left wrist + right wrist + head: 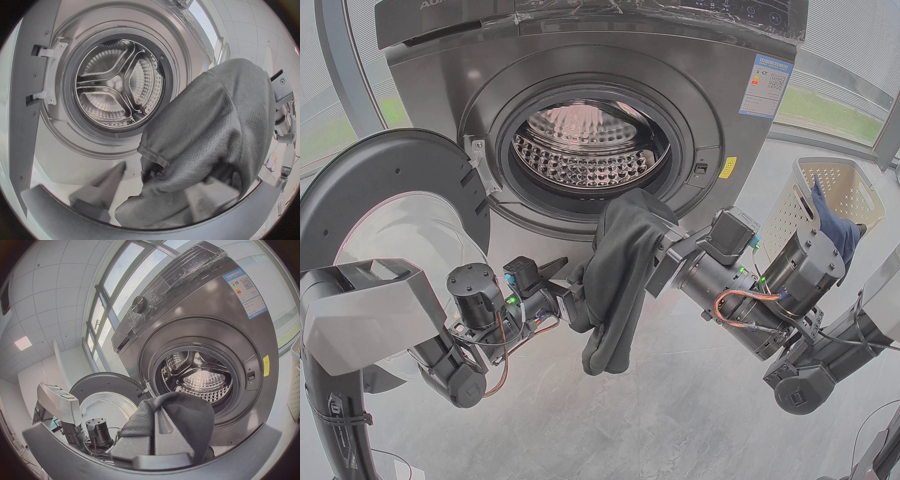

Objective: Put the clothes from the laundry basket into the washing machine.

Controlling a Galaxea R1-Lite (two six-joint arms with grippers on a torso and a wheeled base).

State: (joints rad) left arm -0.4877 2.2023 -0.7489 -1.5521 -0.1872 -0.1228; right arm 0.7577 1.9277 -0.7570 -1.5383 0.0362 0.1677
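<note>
Right gripper (156,433): clamped on the dark garment (622,262), which drapes over its fingers.
Left gripper (161,178): fingers apart, just below the right gripper, with hanging cloth between them.
Dark garment: hangs from the right gripper, outside the washing machine (731,112).
Drum (587,150): beyond both grippers; the door (394,187) stands open on the left gripper's side.
Laundry basket (850,181): well apart from the right gripper, with a blue cloth (836,228) over its rim.
</note>
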